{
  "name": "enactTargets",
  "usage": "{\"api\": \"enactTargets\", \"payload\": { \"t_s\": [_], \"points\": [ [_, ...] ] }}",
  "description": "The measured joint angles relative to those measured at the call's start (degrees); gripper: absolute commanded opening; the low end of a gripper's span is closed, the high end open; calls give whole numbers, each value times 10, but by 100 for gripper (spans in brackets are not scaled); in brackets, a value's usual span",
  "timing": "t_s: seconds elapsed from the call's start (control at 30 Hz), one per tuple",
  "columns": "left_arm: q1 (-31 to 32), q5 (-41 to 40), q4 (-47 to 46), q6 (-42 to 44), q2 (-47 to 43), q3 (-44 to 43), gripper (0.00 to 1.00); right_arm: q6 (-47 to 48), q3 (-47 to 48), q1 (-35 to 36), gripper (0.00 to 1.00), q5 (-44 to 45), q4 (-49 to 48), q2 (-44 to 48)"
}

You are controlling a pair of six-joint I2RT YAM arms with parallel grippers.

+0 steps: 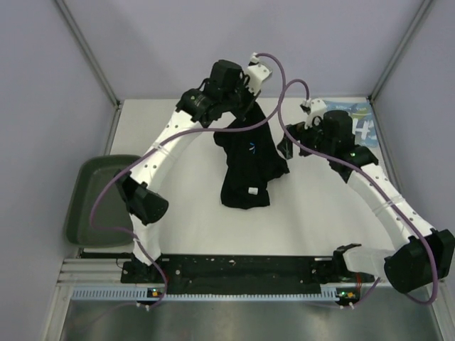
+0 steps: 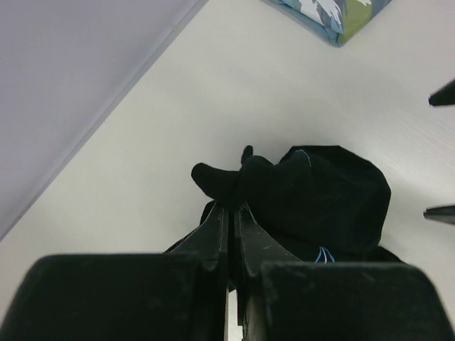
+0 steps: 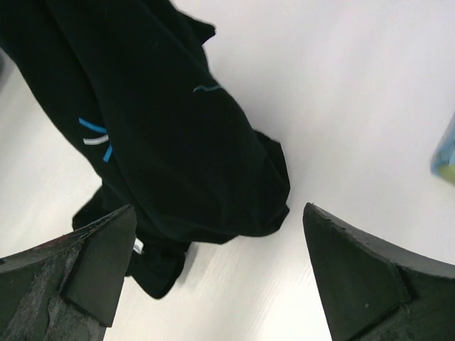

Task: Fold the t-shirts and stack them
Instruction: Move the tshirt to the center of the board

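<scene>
The black t-shirt (image 1: 247, 167) hangs bunched from its upper end down onto the white table, with small blue marks on the fabric. My left gripper (image 1: 245, 117) is shut on its upper edge (image 2: 231, 202) and holds it off the table. My right gripper (image 1: 286, 148) is open and empty just right of the black shirt (image 3: 163, 128), its fingers (image 3: 99, 263) spread wide above the shirt's lower right edge, not touching it. The light blue t-shirt (image 1: 355, 122) with white letters lies at the back right corner; it also shows in the left wrist view (image 2: 334, 14).
A dark green tray (image 1: 99, 199) sits on the table at its left edge. Grey walls and metal posts close in the back and sides. The arm bases and a black rail (image 1: 242, 270) run along the near edge.
</scene>
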State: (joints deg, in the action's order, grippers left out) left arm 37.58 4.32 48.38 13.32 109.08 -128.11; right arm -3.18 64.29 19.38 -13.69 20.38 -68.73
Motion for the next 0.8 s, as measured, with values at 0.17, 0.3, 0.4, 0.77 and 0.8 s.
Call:
{"api": "enactTargets", "payload": {
  "t_s": [0.17, 0.3, 0.4, 0.77, 0.8],
  "points": [
    [0, 14, -73, 1, 69, -5, 0, -32, -45, 0, 94, 21, 41, -16],
    [-4, -2, -145, -4, 142, -11, 99, -70, -94, 0, 88, 14, 62, -28],
    [-9, -8, -174, -20, 181, -14, 99, -96, -124, 11, 88, 5, 69, -36],
    [-55, 3, -187, -22, 138, 23, 99, -143, -189, 103, 83, -41, 9, -71],
    [-60, 4, -186, -21, 125, 32, 99, -146, -189, 110, 82, -44, -1, -80]
  ]
}}
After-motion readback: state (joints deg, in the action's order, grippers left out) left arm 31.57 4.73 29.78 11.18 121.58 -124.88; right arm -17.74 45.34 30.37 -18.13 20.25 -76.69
